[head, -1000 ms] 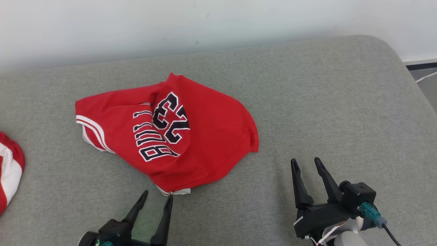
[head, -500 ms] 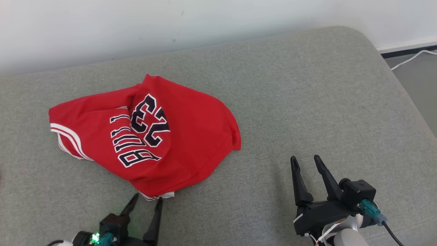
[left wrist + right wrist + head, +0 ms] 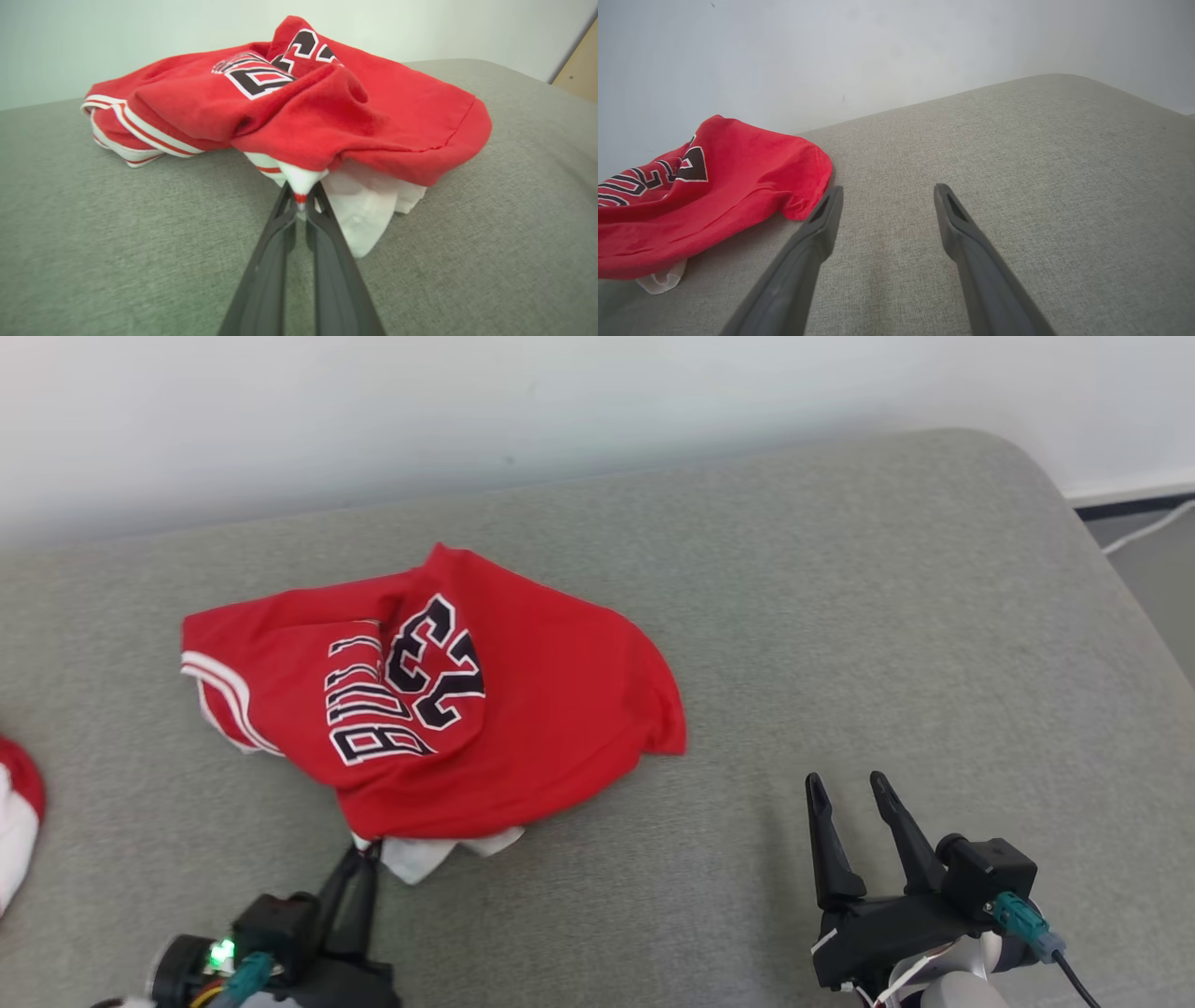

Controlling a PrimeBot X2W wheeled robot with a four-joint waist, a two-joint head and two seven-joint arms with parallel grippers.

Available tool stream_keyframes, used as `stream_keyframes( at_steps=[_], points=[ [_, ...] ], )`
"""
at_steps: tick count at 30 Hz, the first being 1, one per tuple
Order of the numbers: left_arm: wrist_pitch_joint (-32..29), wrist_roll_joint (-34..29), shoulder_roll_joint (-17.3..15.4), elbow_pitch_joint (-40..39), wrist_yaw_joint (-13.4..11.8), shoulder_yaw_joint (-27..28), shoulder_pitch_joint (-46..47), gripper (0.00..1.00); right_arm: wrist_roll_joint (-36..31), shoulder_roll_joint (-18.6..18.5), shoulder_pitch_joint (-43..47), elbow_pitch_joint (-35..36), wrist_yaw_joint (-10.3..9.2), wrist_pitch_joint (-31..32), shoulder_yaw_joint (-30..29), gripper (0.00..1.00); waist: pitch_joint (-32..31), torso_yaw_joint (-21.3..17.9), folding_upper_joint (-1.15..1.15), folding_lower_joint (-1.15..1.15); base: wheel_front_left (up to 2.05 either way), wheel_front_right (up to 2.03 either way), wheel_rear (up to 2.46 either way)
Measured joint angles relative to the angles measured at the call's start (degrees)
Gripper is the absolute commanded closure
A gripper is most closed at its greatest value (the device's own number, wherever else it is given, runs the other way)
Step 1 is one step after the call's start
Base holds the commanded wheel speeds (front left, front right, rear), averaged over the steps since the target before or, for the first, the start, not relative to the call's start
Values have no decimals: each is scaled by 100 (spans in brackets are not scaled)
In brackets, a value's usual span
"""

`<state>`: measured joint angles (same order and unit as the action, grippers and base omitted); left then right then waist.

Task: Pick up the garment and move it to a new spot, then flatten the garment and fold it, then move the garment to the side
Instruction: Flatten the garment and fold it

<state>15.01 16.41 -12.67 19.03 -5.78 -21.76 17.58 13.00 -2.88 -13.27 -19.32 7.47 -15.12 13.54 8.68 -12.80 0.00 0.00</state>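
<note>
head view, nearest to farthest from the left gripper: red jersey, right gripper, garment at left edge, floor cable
1. red jersey, hem pinched in the left gripper
2. garment at left edge, far left
3. right gripper, lower right
4. floor cable, upper right

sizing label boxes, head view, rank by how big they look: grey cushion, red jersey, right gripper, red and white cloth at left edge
1. grey cushion
2. red jersey
3. right gripper
4. red and white cloth, though the picture's edge cuts it off
</note>
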Motion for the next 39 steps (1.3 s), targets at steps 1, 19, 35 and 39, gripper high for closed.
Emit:
stream_keyframes(
  at_steps=[1,19,35,39],
  points=[
    [0,-71,-55,-137,-51,36,-40,100,0,0,4,-1,0,0,5,0,-14,46,0,0,0,0,0],
    [-1150,-387,-1095,-2219,-330,-32,-1172,100,43,2,157,-63,1,1,5,0,-304,678,0,0,0,0,0],
    [-136,76,-263,-1739,-87,-272,-1159,0,-2,2,158,-202,0,32,24,0,-335,838,0,0,0,0,0],
    [-15,60,-82,-2108,-339,172,-1188,0,-21,2,188,-281,0,104,87,0,-349,927,0,0,0,0,0]
  ],
)
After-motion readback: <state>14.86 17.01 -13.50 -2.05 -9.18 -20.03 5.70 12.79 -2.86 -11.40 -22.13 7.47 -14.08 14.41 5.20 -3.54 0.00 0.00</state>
